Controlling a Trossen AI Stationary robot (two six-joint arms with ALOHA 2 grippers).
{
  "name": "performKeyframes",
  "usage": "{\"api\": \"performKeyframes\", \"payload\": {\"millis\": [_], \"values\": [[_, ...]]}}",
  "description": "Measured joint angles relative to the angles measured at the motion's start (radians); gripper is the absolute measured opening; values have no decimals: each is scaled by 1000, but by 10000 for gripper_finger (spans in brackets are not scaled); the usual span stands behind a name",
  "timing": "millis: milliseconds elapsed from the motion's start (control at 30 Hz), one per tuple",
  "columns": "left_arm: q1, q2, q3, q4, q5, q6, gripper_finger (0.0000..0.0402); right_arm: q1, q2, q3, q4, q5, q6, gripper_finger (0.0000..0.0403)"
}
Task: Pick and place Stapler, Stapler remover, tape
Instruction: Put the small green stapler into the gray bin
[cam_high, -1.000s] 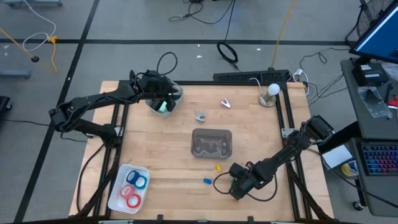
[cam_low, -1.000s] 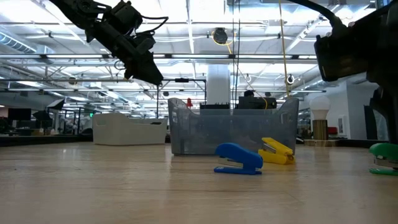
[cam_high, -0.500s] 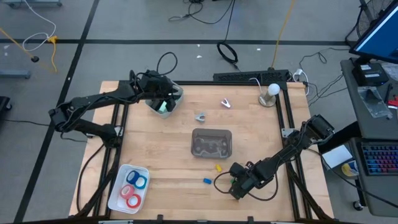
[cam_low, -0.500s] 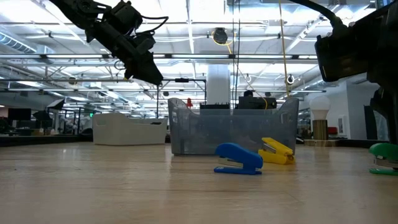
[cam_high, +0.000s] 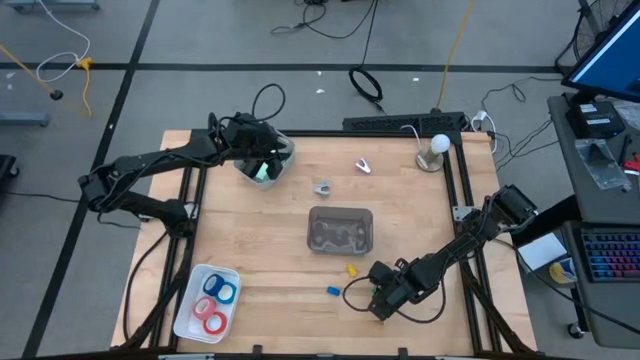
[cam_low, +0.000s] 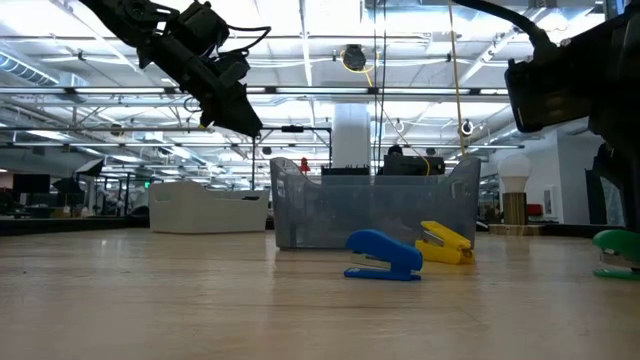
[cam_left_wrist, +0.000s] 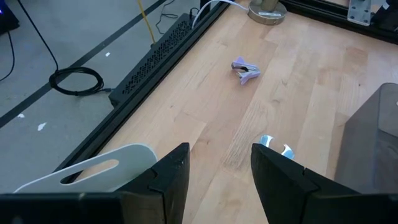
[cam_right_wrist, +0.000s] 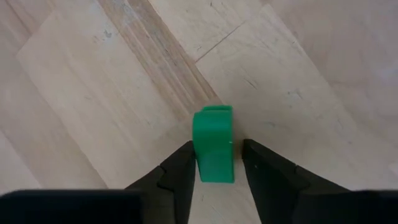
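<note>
**Fingers bracket the green stapler; most of the sorting still open**

Fingers of the right gripper (cam_right_wrist: 214, 163) stand narrow on either side of the green stapler (cam_right_wrist: 214, 145), close against its flanks. Whether they already press it cannot be told; the stapler sits on the table (cam_high: 260, 245), not lifted. In the high view this gripper (cam_high: 378, 303) is low near the front edge, its arm reaching in from the right side with the wrist turned straight down.

Two more staplers lie loose just in front of the clear bin (cam_high: 340, 229): a blue stapler (cam_low: 383, 256) and a yellow stapler (cam_low: 443, 243). A lilac stapler remover (cam_left_wrist: 245, 70) and a second small piece beside it also lie free on the boards. The tape rolls (cam_high: 214, 303) rest in the white tray (cam_high: 186, 308) at the front left corner. By this layout, the tape looks dealt with, while staplers and removers remain.

The left gripper (cam_left_wrist: 219, 167) hangs open and empty over the white container (cam_high: 262, 164) at the back left, arm stretched along the table's edge.
</note>
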Motion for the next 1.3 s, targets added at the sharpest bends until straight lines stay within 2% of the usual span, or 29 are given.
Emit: {"api": "performKeyframes", "payload": {"millis": [233,467,633,767,900,1000,1100,1200,1300], "values": [[0,0,0,0,0,0,170,0,-1,0,-11,0,0,65],[0,0,0,1,30,-8,170,-15,-87,-7,-17,-16,28,64],[-2,0,0,29,202,-62,170,-45,-236,-4,-4,17,50,67],[-22,0,0,95,387,-115,170,-81,-366,-4,19,143,22,66],[-66,0,0,196,535,-174,170,-152,-470,-4,52,305,-96,65],[-112,0,0,292,578,-194,170,-237,-517,-4,108,366,-243,66],[-166,0,0,398,579,-186,170,-332,-528,-3,196,365,-424,66],[-221,1,0,511,566,-157,171,-427,-528,-3,298,303,-602,65],[-266,3,0,591,510,-139,170,-516,-519,-2,391,232,-749,67]]}}
